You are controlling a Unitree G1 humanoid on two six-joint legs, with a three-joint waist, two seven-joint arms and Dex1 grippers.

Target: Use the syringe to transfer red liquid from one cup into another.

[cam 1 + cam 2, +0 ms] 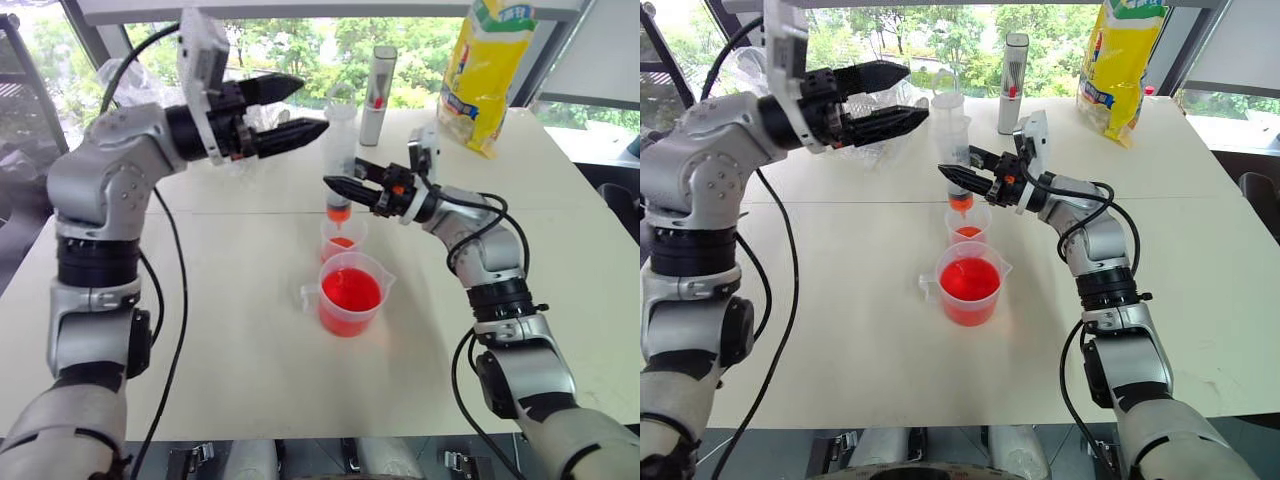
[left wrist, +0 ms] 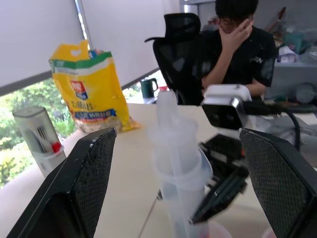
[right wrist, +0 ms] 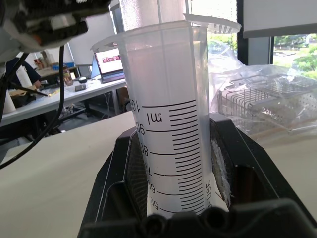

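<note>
The syringe [image 1: 340,140] stands upright, its orange-red tip just over the small handleless cup [image 1: 343,238], which holds a little red liquid. My right gripper [image 1: 334,185] is shut on the lower barrel from the right; the right wrist view shows the graduated barrel [image 3: 173,129] clamped between the pads. Just in front of the small cup stands the larger handled cup [image 1: 350,295], about half full of red liquid [image 1: 350,290]. My left gripper [image 1: 312,106] is open, level with the syringe's top and just to its left. In the left wrist view the plunger [image 2: 176,148] rises between its fingers [image 2: 74,188].
A grey upright tube [image 1: 377,95] and a yellow bag [image 1: 485,70] stand at the table's far edge. Crinkled clear plastic [image 1: 875,135] lies behind the left gripper. A person [image 2: 237,44] sits beyond the table. Bare tabletop [image 1: 250,360] stretches in front of the cups.
</note>
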